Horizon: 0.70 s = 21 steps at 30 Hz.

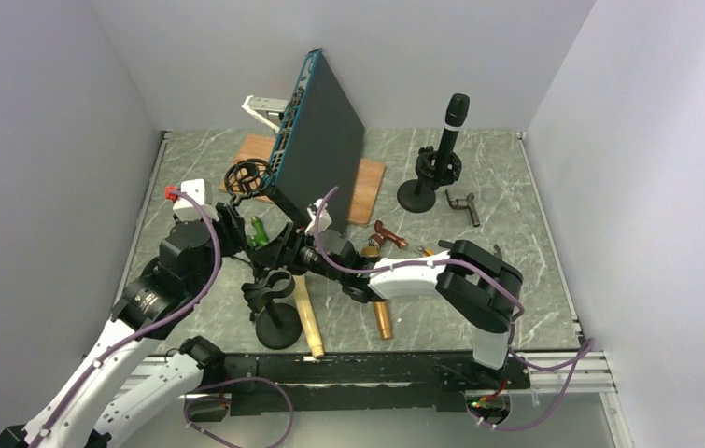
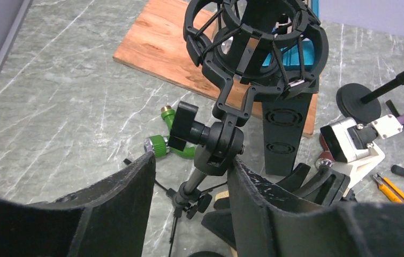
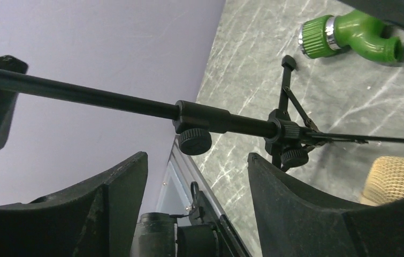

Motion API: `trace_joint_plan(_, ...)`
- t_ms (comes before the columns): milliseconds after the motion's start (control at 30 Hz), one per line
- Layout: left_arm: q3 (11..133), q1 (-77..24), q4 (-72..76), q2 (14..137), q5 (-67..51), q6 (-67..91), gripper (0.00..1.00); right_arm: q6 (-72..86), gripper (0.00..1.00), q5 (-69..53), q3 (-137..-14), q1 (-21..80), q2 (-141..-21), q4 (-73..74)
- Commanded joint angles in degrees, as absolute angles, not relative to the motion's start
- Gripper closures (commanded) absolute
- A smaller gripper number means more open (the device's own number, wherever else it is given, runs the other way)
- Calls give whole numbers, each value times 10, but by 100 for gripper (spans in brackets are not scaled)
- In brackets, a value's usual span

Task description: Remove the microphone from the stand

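The black microphone (image 1: 457, 112) stands upright in a desk stand (image 1: 416, 194) at the back right, far from both grippers. My left gripper (image 1: 238, 222) is open around the swivel joint (image 2: 222, 142) of a second stand, a tripod with an empty black shock mount (image 2: 253, 48). Its right finger (image 2: 253, 184) lies against that joint. My right gripper (image 1: 285, 252) is open and empty. In the right wrist view the tripod stand's pole (image 3: 135, 104) crosses just beyond this gripper (image 3: 198, 158).
A tilted teal and black rack unit (image 1: 316, 140) stands on a wooden board (image 1: 370, 182) at the centre back. A green pipe fitting (image 1: 257, 229), a third stand with a clip (image 1: 274, 308), a wooden rod (image 1: 309, 317) and brass parts (image 1: 383, 317) lie around the grippers.
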<state>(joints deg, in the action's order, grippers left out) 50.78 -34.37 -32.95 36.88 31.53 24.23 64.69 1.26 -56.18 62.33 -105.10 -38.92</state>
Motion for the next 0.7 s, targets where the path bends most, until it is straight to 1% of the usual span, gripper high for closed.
trace_joint_plan(0, 489, -314, -286, 379, 266, 244, 46, 643, 30, 33, -597, 632, -1074, -426)
trace_joint_plan(167, 474, -312, -267, 391, 244, 247, 48, 640, 32, 39, -606, 635, -1082, -421)
trace_joint_plan(333, 459, -312, -263, 383, 230, 249, 43, 631, 32, 46, -589, 637, -1068, -422)
trace_joint_plan(433, 434, -312, -237, 367, 217, 240, 44, 625, 32, 49, -575, 636, -1056, -421)
trace_joint_plan(533, 407, -312, -201, 356, 213, 228, 50, 623, 32, 53, -559, 635, -1044, -422)
trace_joint_plan(633, 390, -312, -159, 361, 193, 196, 69, 620, 32, 57, -540, 634, -1031, -423)
trace_joint_plan(667, 389, -311, -154, 366, 199, 190, 70, 618, 32, 58, -535, 633, -1027, -422)
